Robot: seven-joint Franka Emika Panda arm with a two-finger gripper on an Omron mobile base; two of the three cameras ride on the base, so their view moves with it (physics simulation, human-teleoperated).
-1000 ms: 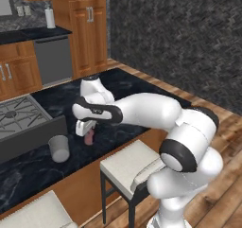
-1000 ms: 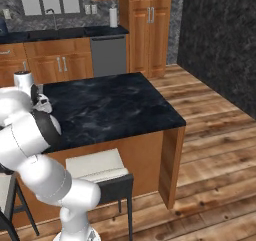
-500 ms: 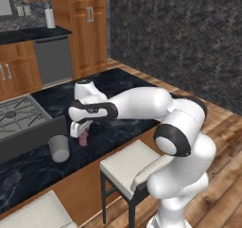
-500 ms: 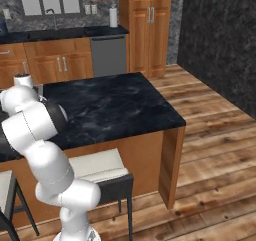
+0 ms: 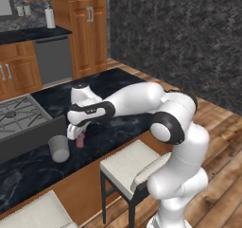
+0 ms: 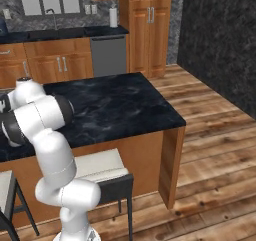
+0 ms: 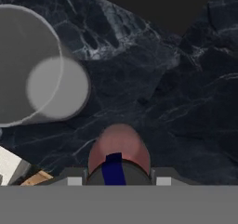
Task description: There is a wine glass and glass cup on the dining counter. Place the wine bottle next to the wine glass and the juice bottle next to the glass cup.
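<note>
Juice bottle (image 5: 80, 140) is the thing in hand: the gripper (image 5: 75, 133) is closed on this small red-pink bottle and holds it low over the black marbled top of the dining counter (image 5: 118, 87), just to the right of the glass cup (image 5: 59, 148) as the left base view shows it. In the hand view the bottle (image 7: 119, 149) sits between the finger tips at the bottom, with the glass cup (image 7: 35, 67) close on the upper left and open stone all around the rest. From these pictures I cannot tell whether the bottle's base already touches the stone or hangs a little above it, so the step to do well, as I judge it, is the set-down. Lower straight down and slowly, keeping the bottle upright, until the base rests flat; any sideways drift toward the cup risks knocking the light tumbler over or pushing it along the counter. The bottle already looks near enough to count as next to the cup, so there seems no need to creep closer. Open the jaws only once the bottle stands on its own, and open them enough that neither finger drags it. Then lift straight up before swinging the arm away, since the forearm reaches low across the counter and the stool (image 5: 130, 165) stands close beneath its near edge.
</note>
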